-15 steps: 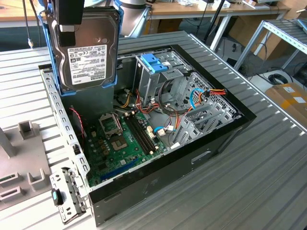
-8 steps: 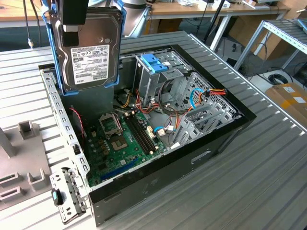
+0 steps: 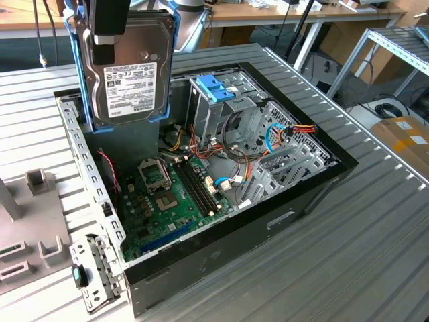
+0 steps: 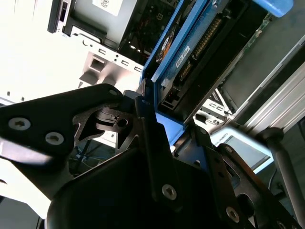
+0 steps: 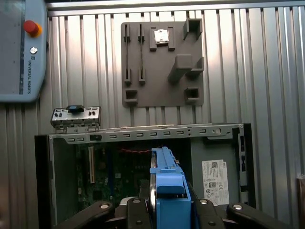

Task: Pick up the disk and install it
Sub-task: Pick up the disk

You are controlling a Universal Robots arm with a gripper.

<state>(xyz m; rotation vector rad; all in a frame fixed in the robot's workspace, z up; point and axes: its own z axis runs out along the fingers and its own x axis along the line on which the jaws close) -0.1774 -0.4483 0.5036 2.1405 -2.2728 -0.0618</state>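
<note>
One slip worries me: my tool pinches the disk upright above the open computer case, where tilting could snag the cables.

Disk of dull grey metal in glossy blue plastic; ribbed matt metal table

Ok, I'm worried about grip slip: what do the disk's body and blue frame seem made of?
The disk body looks like dull dark metal, matte, under a white paper label. The blue frame looks like moulded plastic: saturated colour, soft sheen.
</note>
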